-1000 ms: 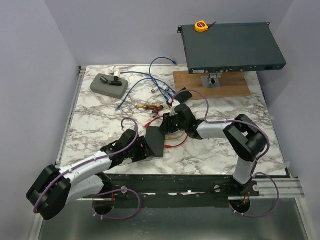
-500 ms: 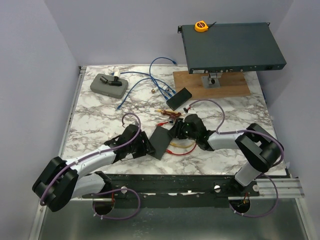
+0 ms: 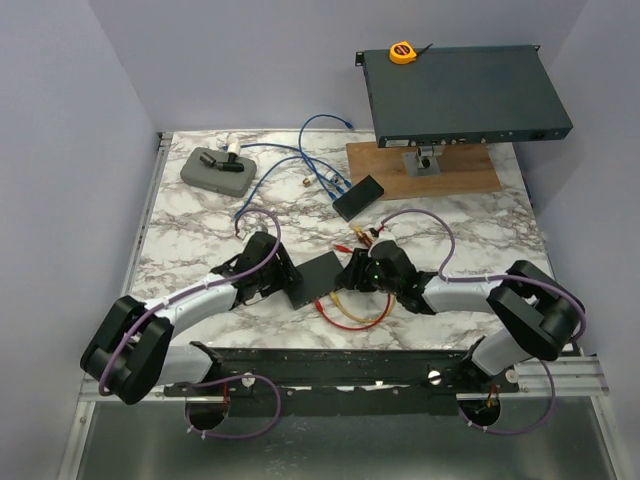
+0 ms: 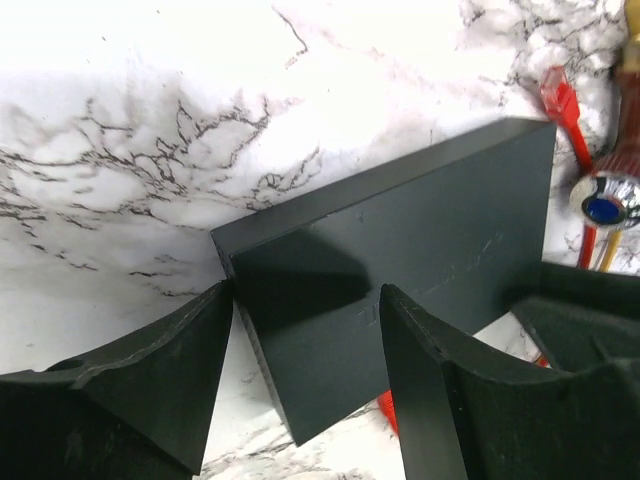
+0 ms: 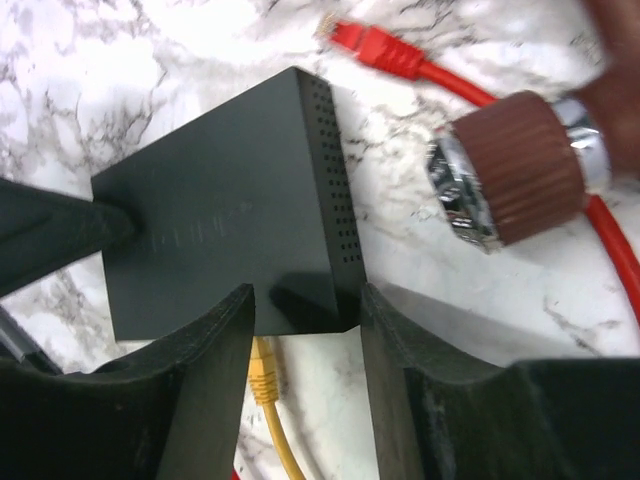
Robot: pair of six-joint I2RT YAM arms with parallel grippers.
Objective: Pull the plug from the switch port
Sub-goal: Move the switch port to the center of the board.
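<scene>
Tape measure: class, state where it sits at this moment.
In the top view, the yellow tape measure sits at the back of the scene, right of centre. It rests on the rear left corner of the large dark rack switch.

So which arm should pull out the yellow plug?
Probably right: the yellow plug sits by the right gripper, while the left gripper straddles the switch at its other corner, good for bracing.

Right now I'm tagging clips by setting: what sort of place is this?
Probably a robotics lab bench for network-hardware work: a rack-mount network unit on a stand, loose blue Ethernet cables, and a walled-in marble-pattern table.
</scene>
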